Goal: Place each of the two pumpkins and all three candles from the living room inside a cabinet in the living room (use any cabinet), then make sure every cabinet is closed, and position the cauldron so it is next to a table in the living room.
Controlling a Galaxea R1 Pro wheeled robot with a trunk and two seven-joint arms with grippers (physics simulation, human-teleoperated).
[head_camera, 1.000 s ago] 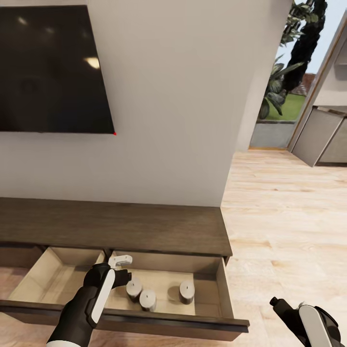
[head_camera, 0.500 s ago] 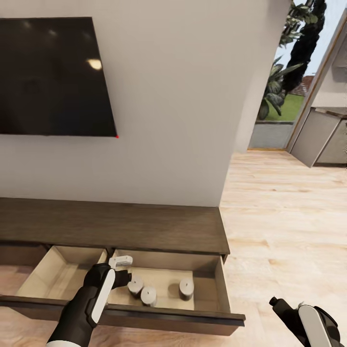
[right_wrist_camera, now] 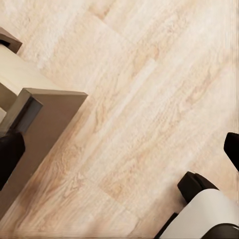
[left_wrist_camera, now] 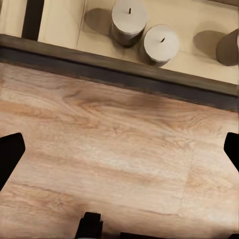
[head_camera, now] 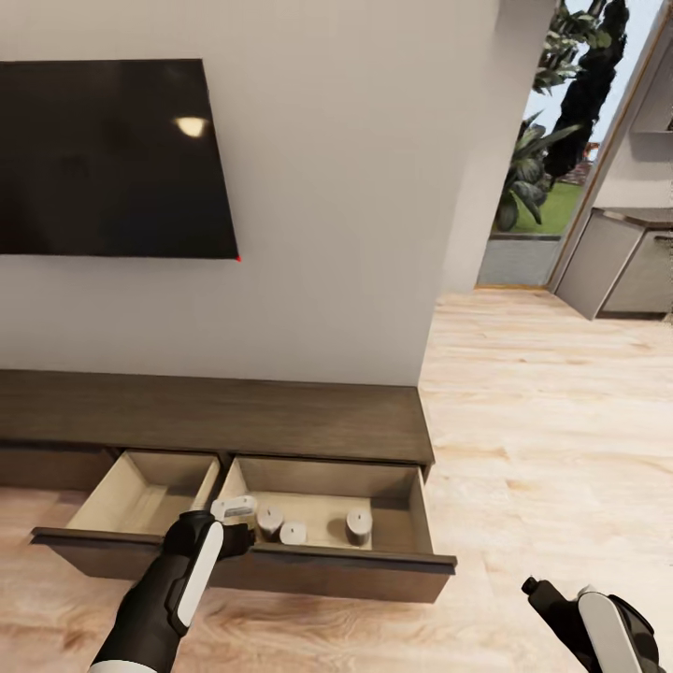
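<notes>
Three stout pale candles (head_camera: 293, 533) sit stored in your long dark wood cabinet's (head_camera: 280, 421) open drawer; left fingers (left_wrist_camera: 11, 154) spread wide, empty.

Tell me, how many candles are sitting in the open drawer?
3 candles, all in the right compartment of the cabinet drawer: one at the left, one in the middle nearer the front, one apart on the right. The drawer front could hide more.
</notes>
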